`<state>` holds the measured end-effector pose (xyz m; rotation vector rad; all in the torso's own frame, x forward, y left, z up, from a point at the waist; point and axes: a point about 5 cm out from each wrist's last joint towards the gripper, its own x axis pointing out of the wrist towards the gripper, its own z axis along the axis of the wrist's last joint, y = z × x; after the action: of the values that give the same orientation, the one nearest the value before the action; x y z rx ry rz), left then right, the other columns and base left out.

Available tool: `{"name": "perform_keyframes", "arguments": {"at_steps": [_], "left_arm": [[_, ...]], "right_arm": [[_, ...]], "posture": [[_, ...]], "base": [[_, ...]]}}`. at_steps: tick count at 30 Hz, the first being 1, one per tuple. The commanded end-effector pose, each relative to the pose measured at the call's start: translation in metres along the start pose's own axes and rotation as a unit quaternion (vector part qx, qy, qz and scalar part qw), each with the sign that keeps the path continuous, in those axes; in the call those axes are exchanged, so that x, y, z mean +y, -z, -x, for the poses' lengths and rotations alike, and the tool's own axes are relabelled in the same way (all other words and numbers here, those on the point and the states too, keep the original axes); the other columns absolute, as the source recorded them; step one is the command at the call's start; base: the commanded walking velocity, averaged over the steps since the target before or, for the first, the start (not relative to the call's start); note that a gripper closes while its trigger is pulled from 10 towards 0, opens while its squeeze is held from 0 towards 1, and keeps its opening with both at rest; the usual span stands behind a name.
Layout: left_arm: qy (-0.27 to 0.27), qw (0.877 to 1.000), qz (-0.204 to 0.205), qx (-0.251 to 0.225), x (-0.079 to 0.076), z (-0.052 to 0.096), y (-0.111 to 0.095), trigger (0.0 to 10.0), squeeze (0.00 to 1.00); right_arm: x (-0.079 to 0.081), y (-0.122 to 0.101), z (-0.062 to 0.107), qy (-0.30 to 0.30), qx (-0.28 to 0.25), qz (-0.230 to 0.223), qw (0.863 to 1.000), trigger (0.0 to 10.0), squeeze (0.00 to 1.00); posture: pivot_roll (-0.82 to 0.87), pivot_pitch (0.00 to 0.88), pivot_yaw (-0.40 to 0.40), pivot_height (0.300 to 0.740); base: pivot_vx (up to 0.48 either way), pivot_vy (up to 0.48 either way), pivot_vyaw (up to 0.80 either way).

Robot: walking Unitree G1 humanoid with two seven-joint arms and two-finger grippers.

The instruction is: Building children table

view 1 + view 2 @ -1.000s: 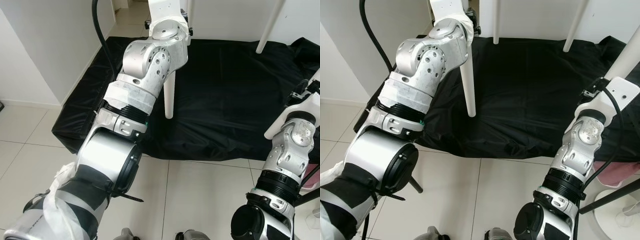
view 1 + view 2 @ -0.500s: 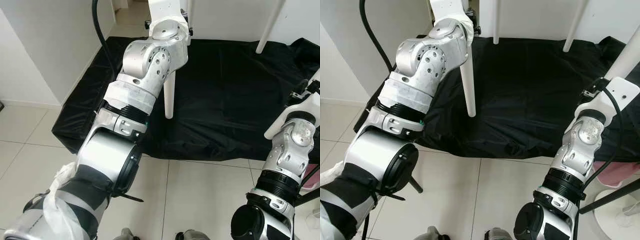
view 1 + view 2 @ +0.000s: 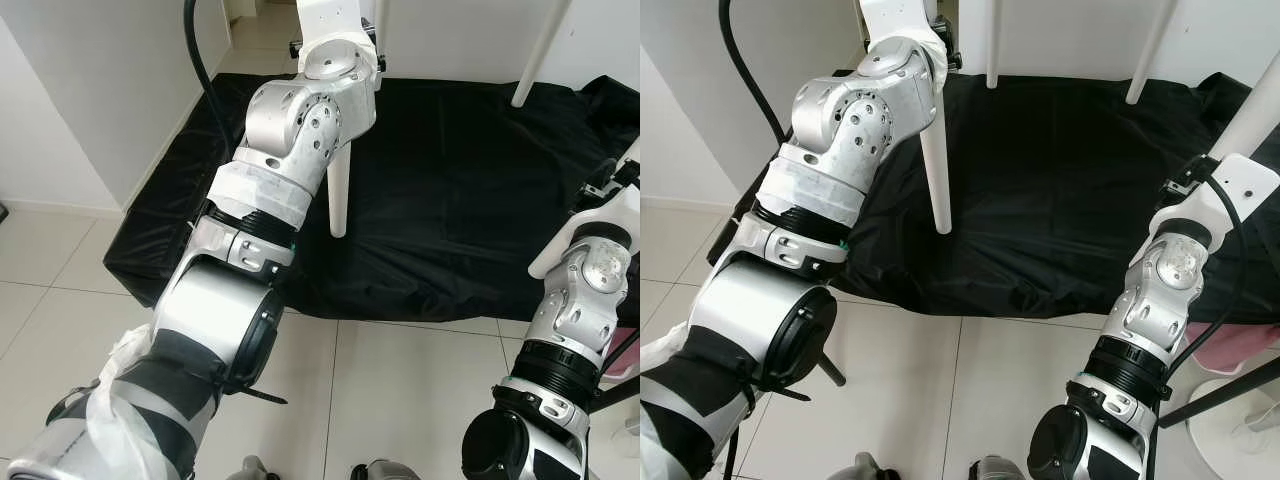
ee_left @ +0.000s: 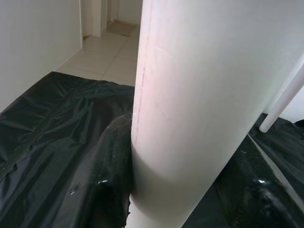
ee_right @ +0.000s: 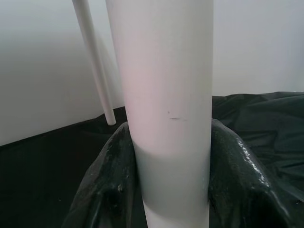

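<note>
The white table stands over a black sheet (image 3: 450, 180) on another table, with its tabletop out of frame above. My left arm reaches up to the near-left leg (image 3: 338, 195). In the left wrist view my left gripper (image 4: 185, 185) is shut on that leg (image 4: 199, 95), one black finger (image 4: 111, 190) on each side. At the right edge my right arm holds the near-right leg (image 3: 1255, 110). My right gripper (image 5: 173, 180) is shut on this leg (image 5: 164, 71), with its fingers (image 5: 240, 175) pressed against both sides.
Two more white legs (image 3: 992, 45) (image 3: 1150, 50) stand at the back of the sheet. A white wall (image 3: 90, 90) runs along the left, with a black cable (image 3: 200, 60) beside it. Pale floor tiles (image 3: 400, 380) lie in front. Something pink (image 3: 1240, 345) sits at the right.
</note>
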<state>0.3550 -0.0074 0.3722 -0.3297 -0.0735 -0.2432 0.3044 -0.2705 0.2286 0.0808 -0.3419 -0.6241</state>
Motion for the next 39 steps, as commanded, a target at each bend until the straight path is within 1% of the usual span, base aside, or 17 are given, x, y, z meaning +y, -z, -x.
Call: {"name": "perform_keyframes", "arguments": {"at_steps": [1,3,4,5,6,11,18,19,21,22,23,25,26,27,33,34,39], "left_arm": [[0.394,0.911,0.102,-0.065,-0.074,0.040,-0.031,10.0,0.00],[0.394,0.911,0.102,-0.065,-0.074,0.040,-0.031,10.0,0.00],[0.397,0.910,0.100,-0.062,-0.074,0.041,-0.029,10.0,0.18],[0.397,0.910,0.100,-0.062,-0.074,0.041,-0.029,10.0,0.18],[0.420,0.905,0.044,-0.054,-0.075,0.052,-0.013,10.0,0.00],[0.459,0.887,-0.036,-0.033,-0.076,0.072,0.017,10.0,0.00],[0.459,0.887,-0.035,-0.033,-0.076,0.072,0.017,10.0,0.00],[0.460,0.886,-0.036,-0.033,-0.077,0.072,0.017,10.0,0.48],[0.460,0.887,-0.037,-0.033,-0.076,0.073,0.017,10.0,0.48],[0.461,0.886,-0.037,-0.034,-0.076,0.074,0.017,10.0,0.93],[0.463,0.885,-0.036,-0.035,-0.077,0.074,0.017,10.0,1.00],[0.466,0.883,-0.036,-0.036,-0.077,0.076,0.018,10.0,1.00],[0.466,0.883,-0.036,-0.036,-0.077,0.076,0.018,10.0,1.00],[0.471,0.880,-0.042,-0.040,-0.077,0.078,0.017,10.0,1.00],[0.492,0.864,-0.092,-0.055,-0.083,0.085,0.015,10.0,1.00],[0.496,0.860,-0.107,-0.055,-0.084,0.087,0.016,10.0,0.00],[0.496,0.860,-0.107,-0.055,-0.084,0.087,0.016,10.0,0.00]], "right_arm": [[0.063,0.029,0.019,-0.146,0.088,-0.040,0.985,10.0,0.00],[0.063,0.029,0.019,-0.146,0.088,-0.040,0.985,10.0,0.00],[0.063,0.031,0.019,-0.150,0.091,-0.045,0.983,10.0,0.00],[0.063,0.031,0.019,-0.150,0.091,-0.045,0.983,10.0,0.00],[0.060,0.034,0.020,-0.147,0.076,-0.053,0.985,10.0,0.00],[0.057,0.038,0.024,-0.141,0.053,-0.068,0.986,10.0,0.00],[0.057,0.039,0.024,-0.142,0.055,-0.069,0.986,10.0,0.00],[0.057,0.040,0.024,-0.142,0.056,-0.069,0.986,10.0,0.00],[0.057,0.040,0.024,-0.142,0.055,-0.070,0.986,10.0,0.00],[0.057,0.040,0.023,-0.142,0.054,-0.070,0.986,10.0,0.00],[0.057,0.040,0.023,-0.142,0.053,-0.072,0.986,10.0,0.00],[0.057,0.040,0.023,-0.141,0.050,-0.073,0.986,10.0,0.26],[0.057,0.040,0.023,-0.141,0.050,-0.073,0.986,10.0,0.26],[0.057,0.041,0.023,-0.143,0.048,-0.078,0.986,10.0,1.00],[0.057,0.041,0.023,-0.145,0.043,-0.079,0.985,10.0,1.00],[0.057,0.042,0.023,-0.149,0.045,-0.079,0.985,10.0,1.00],[0.057,0.042,0.023,-0.149,0.045,-0.079,0.985,10.0,1.00]], "posture": [[-0.09,0.060,0.085,0.740],[-0.09,0.060,0.085,0.740],[-0.08,0.000,0.000,0.740],[-0.08,0.000,0.000,0.740],[-0.04,0.000,0.000,0.740],[-0.03,0.000,0.000,0.740],[-0.03,0.000,0.000,0.740],[-0.03,0.000,0.000,0.740],[-0.03,0.000,0.000,0.740],[-0.03,0.000,0.000,0.740],[-0.03,0.000,0.000,0.740],[-0.03,0.000,0.000,0.740],[-0.03,0.000,0.000,0.740],[-0.03,0.000,0.000,0.740],[-0.03,0.000,0.000,0.740],[-0.03,0.053,0.044,0.740],[-0.03,0.053,0.044,0.740]], "base": [[0.000,0.000,0.00],[0.000,0.000,0.00],[0.000,0.000,0.00],[0.000,0.000,0.00],[0.000,0.000,0.00],[0.000,0.000,0.00],[0.000,0.000,0.00],[0.000,0.000,0.00],[0.000,0.000,0.00],[0.000,0.000,0.00],[0.000,0.000,0.00],[0.000,0.000,0.00],[0.000,0.000,0.00],[0.000,0.000,0.00],[0.000,0.000,0.00],[0.000,0.000,0.00],[0.000,0.000,0.00]]}}
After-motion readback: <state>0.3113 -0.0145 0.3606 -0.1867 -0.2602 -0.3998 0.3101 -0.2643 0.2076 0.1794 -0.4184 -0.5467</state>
